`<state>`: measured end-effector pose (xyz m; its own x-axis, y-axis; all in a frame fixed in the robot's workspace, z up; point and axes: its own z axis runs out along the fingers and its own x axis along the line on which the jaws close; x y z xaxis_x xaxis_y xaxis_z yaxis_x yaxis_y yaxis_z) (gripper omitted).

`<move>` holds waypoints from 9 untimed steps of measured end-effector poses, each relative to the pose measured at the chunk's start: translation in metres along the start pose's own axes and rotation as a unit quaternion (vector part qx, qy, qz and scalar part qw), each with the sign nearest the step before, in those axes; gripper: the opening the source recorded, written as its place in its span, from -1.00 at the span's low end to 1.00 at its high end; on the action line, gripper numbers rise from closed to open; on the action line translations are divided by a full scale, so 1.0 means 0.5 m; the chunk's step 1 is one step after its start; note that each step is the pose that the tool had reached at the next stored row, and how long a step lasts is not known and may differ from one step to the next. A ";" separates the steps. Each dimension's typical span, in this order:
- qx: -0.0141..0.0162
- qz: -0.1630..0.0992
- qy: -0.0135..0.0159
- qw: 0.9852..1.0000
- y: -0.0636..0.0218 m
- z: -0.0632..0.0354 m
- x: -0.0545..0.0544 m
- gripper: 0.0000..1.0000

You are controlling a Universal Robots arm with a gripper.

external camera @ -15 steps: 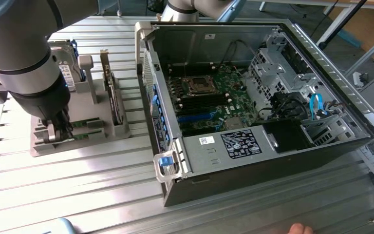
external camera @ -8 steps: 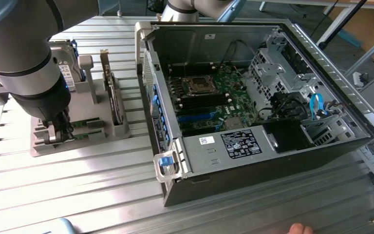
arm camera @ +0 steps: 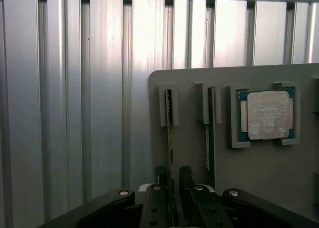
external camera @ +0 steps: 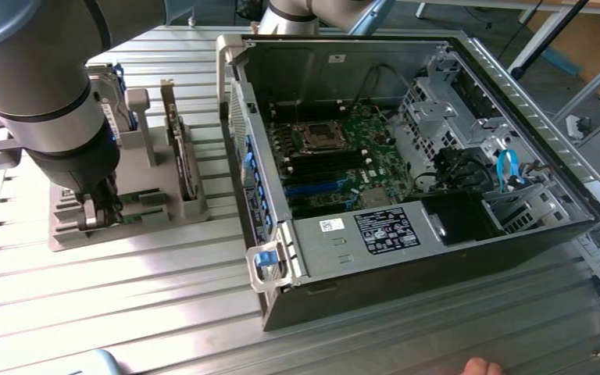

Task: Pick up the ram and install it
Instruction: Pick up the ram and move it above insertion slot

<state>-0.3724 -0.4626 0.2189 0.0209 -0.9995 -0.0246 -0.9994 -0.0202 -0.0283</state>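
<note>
Arm: You have the grey arm (external camera: pixel 44 101) at the exterior view's left. It comes almost straight down over the holder, with the wrist pointing to the table.
Gripper: Your gripper (external camera: pixel 97 212) is low at the near end of the holder (external camera: pixel 123 234).
Fingers: The two black fingers (arm camera: pixel 160 177) stand apart, one on each side of the ram. They are not closed on it, and a small gap shows beside the board.
Ram: The ram (arm camera: pixel 169 123) stands on its long edge in a slot of the holder, between the fingers.
Second stick: A second stick (arm camera: pixel 211 128) stands in the next slot, just beside the ram and parallel to it.
Processor: A square processor chip (arm camera: pixel 266 115) lies flat in a recess of the same holder, past the second stick.
Expansion card: The expansion card (external camera: pixel 180 148) stands upright between the arm and the computer case.
Computer case: The computer case (external camera: pixel 467 258) lies open on the slatted table (external camera: pixel 175 312), right of the holder, and you can see the motherboard (external camera: pixel 352 172) inside.
Person: A hand (external camera: pixel 480 366) shows at the near edge of the table.
</note>
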 end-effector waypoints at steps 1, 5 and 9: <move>0.000 0.000 0.000 1.000 -0.003 0.000 0.000 -0.52; 0.000 0.000 0.000 1.000 -0.013 0.000 0.000 -0.52; 0.000 -0.001 0.000 1.000 -0.022 0.001 0.000 -0.52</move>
<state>-0.3614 -0.4625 0.2189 0.0221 -0.9995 -0.0246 -0.9994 -0.0214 -0.0283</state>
